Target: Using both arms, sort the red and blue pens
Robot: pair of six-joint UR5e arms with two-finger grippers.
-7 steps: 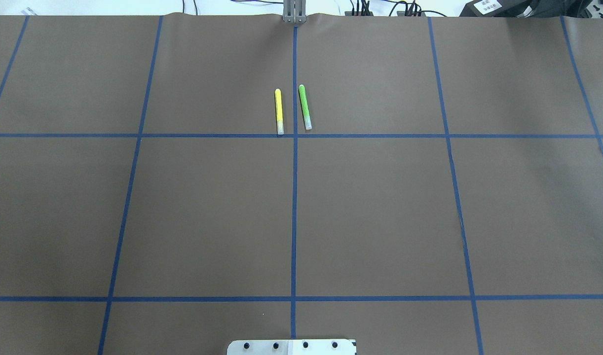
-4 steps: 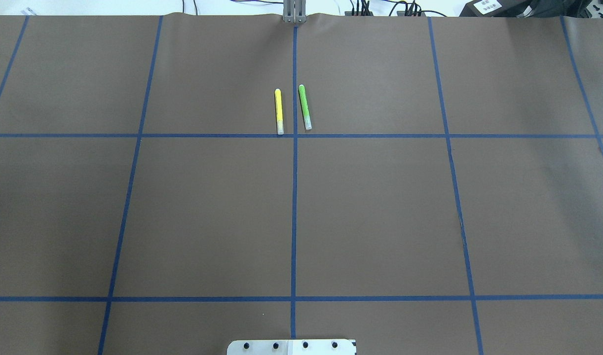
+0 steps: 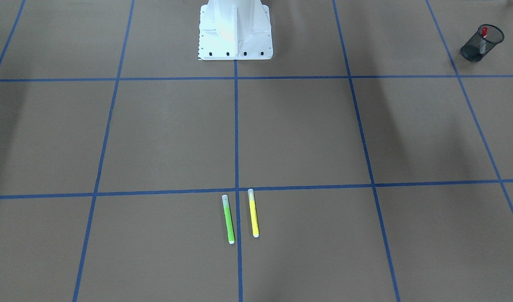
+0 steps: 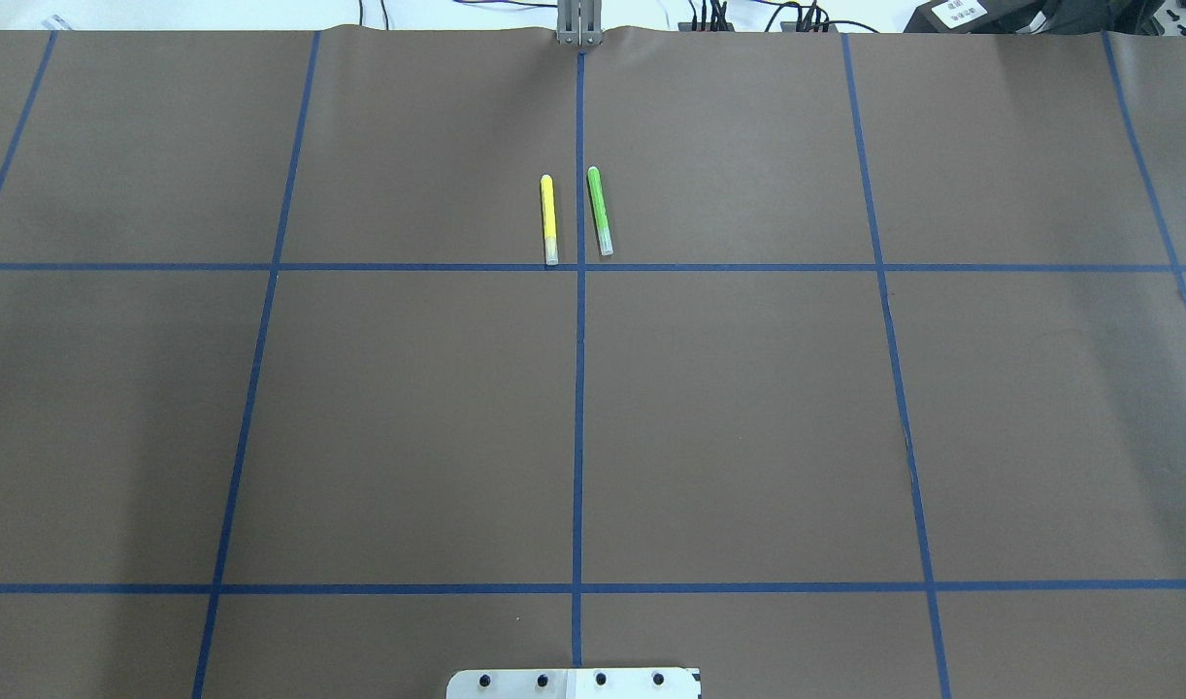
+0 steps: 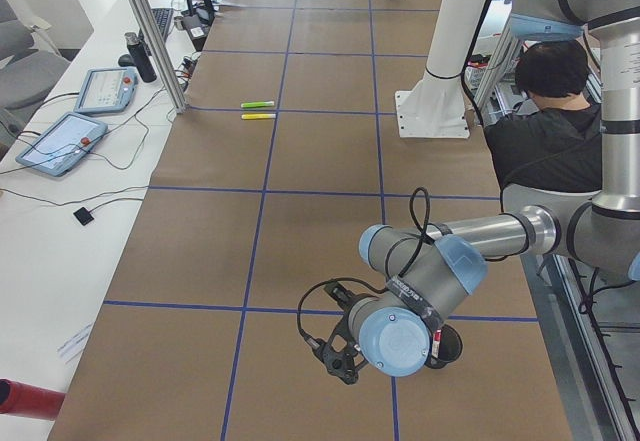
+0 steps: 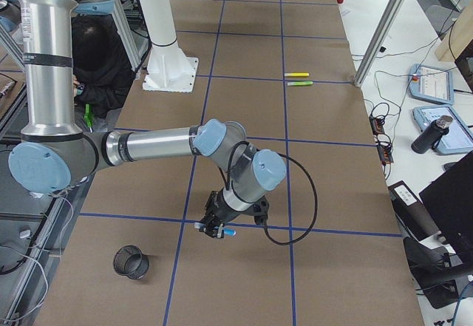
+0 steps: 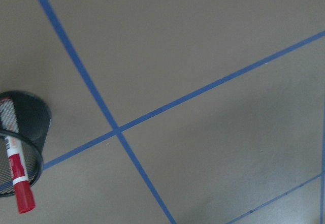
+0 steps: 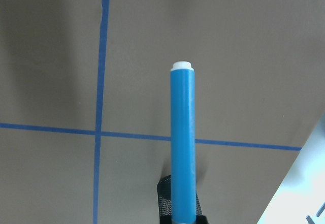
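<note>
The blue pen (image 8: 183,142) sticks out from my right gripper (image 8: 186,220), which is shut on its lower end; in the exterior right view the right gripper (image 6: 214,228) holds it well above the table. A black mesh cup (image 6: 131,262) stands a little way off. The red pen (image 7: 17,176) stands in another mesh cup (image 7: 25,115), also seen far right in the front view as the red pen (image 3: 484,32). My left gripper (image 5: 340,356) hovers beside that cup (image 5: 447,346); I cannot tell whether it is open or shut.
A yellow marker (image 4: 548,218) and a green marker (image 4: 600,210) lie side by side near the table's middle line. The white pedestal base (image 3: 234,29) stands at the robot's side. A person (image 5: 548,111) sits behind the robot.
</note>
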